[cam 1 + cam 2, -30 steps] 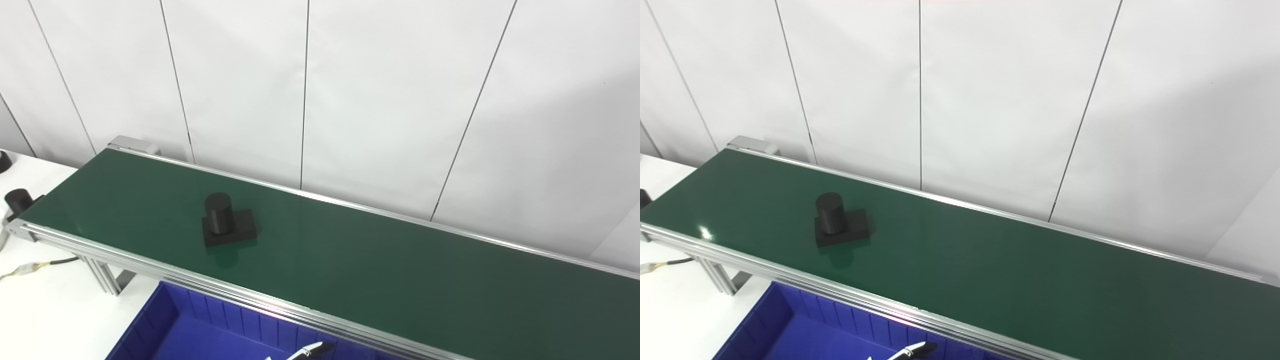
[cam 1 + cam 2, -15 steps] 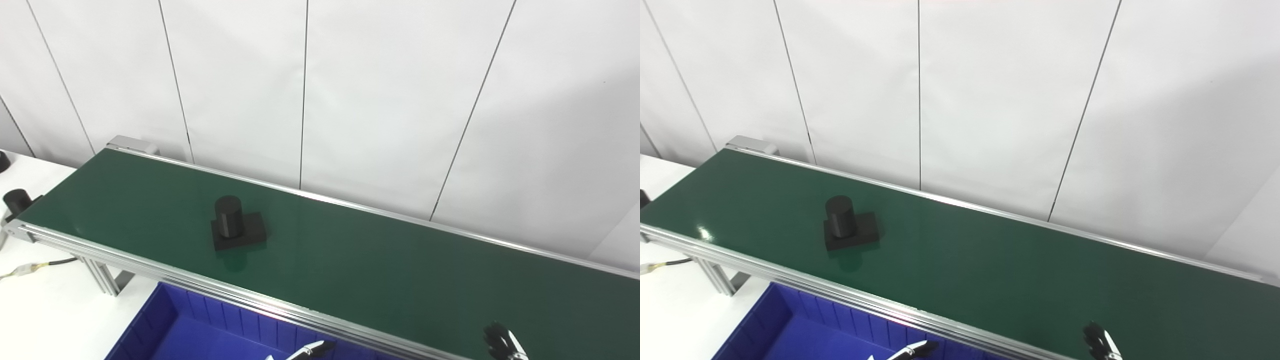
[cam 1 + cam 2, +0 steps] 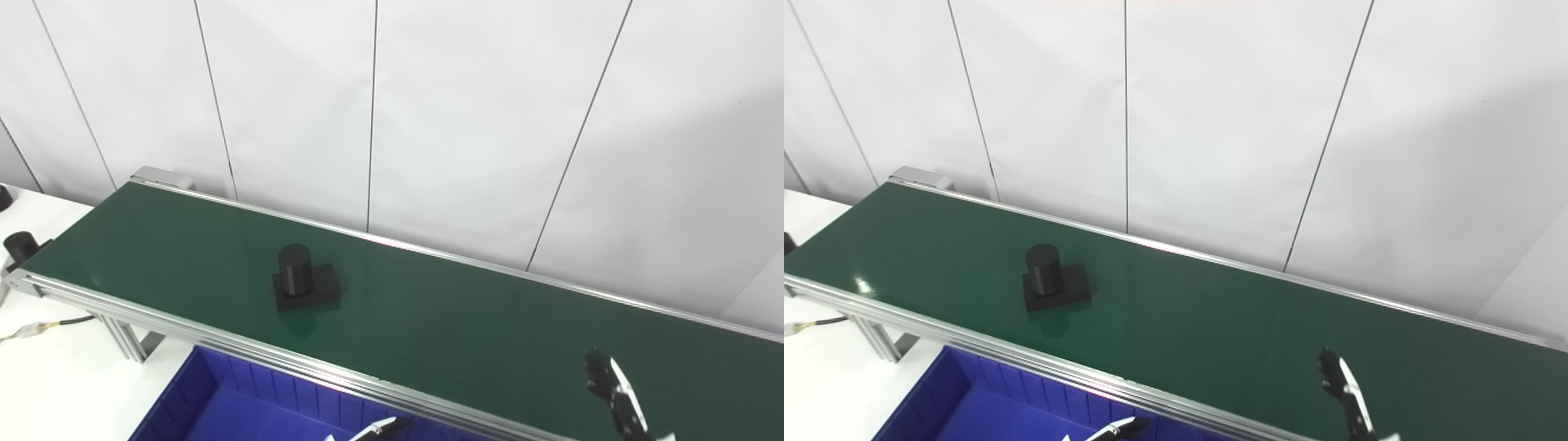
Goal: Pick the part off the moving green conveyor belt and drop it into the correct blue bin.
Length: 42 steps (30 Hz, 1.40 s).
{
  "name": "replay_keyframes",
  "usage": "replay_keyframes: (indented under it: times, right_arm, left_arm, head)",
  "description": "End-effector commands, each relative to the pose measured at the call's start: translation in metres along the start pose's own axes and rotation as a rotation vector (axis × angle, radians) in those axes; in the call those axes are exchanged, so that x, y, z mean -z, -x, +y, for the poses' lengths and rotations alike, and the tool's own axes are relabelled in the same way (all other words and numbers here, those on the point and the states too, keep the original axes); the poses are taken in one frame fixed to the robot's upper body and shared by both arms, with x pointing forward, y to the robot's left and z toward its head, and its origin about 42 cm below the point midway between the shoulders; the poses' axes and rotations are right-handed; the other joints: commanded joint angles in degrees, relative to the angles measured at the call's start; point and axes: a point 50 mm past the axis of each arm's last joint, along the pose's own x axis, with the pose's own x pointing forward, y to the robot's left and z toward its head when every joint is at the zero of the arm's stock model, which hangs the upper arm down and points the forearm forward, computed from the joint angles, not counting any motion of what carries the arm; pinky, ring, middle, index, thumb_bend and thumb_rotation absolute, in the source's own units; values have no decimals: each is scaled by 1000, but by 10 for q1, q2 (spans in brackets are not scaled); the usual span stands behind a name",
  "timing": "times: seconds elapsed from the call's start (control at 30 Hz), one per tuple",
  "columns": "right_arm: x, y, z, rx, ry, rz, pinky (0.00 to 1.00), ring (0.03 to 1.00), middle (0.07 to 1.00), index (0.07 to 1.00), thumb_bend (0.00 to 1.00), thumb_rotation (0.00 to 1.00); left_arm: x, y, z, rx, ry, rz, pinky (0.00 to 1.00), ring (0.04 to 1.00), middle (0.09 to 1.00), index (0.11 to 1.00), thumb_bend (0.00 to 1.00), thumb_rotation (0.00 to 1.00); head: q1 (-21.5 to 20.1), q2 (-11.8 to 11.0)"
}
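Note:
A black part [image 3: 304,285], an upright cylinder on a square base, rides on the green conveyor belt [image 3: 465,331] left of its middle; it also shows in the right eye view [image 3: 1054,285]. My right hand [image 3: 615,398] comes up at the bottom right over the belt's near side, far right of the part, fingers stretched out and holding nothing. Only a fingertip of my left hand [image 3: 376,429] shows at the bottom edge over the blue bin [image 3: 245,404]. The bin sits below the belt's near rail.
The belt's aluminium rail [image 3: 202,337] runs between the bin and the belt. A black cylinder [image 3: 18,245] and a cable [image 3: 37,329] lie on the white table at the left. A white panelled wall stands behind the belt.
The part has ridden to the right along the belt. My right hand has risen into view at the bottom right. The left fingertip has stayed put.

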Motion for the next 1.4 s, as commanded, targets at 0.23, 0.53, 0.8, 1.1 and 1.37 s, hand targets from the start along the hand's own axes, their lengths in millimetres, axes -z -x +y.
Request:
replay_keyframes:
  times: [0.23, 0.53, 0.8, 1.1, 1.37]
  right_arm:
    - [-23, -39, -5, -48, 51, -78, 772, 857, 885, 911, 743, 725]
    - [-21, -68, -3, -115, 69, -87, 748, 862, 894, 917, 734, 656]
    - [-15, -89, 8, -170, 115, -86, 790, 891, 920, 932, 735, 640]
    - [-16, -111, 22, -208, 162, -63, 797, 910, 942, 939, 774, 696]
    - [-21, -132, 34, -251, 171, -47, 806, 941, 973, 971, 817, 685]
  left_arm:
    - [-9, -6, 3, -11, 15, -58, 778, 852, 881, 845, 764, 764]
    - [-8, -9, 4, -20, -5, -67, 776, 849, 878, 844, 768, 771]
    - [-6, -8, 8, -10, 1, -53, 808, 871, 890, 863, 788, 806]
    - [-4, -5, 13, 3, -9, -47, 841, 896, 912, 887, 763, 832]
    - [-4, -3, 19, 2, 14, -37, 854, 905, 919, 891, 779, 853]
  head:
    - [-9, 2]
    - [-29, 4]
    - [-59, 5]
    - [-102, 11]
    - [-142, 23]
